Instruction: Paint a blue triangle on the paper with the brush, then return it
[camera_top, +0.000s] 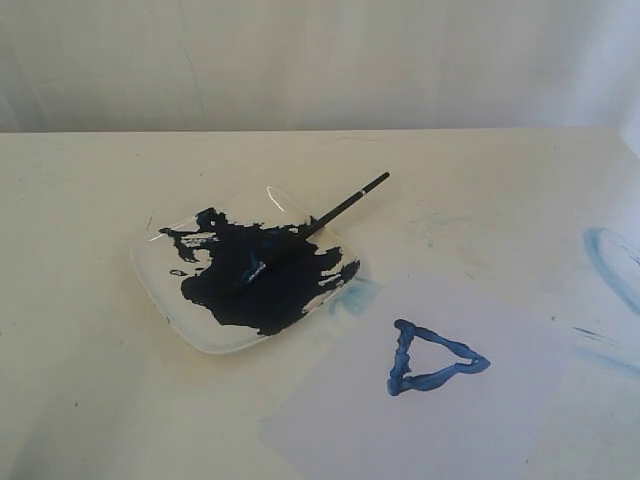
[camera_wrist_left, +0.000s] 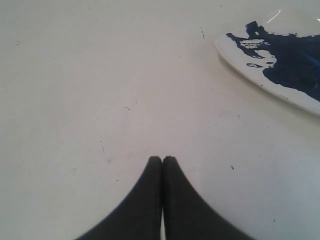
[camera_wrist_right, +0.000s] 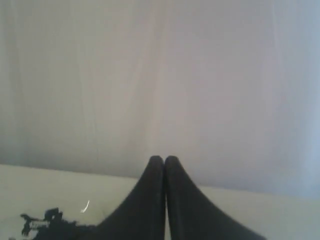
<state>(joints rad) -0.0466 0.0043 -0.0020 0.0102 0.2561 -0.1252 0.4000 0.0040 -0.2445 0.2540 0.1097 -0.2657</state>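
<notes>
Left end effector (camera_wrist_left: 162, 159) faces table (camera_wrist_left: 75, 90), right end effector (camera_wrist_right: 164, 159) wall (camera_wrist_right: 150, 75), both closed.

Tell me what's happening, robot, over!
Left gripper shut, empty. Right gripper shut, empty. Triangle painted on paper, brush lying in dish. Nothing in the way.

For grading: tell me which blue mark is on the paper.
The blue triangle outline; the dark puddle lies in the dish, the pale smear on the table.
</notes>
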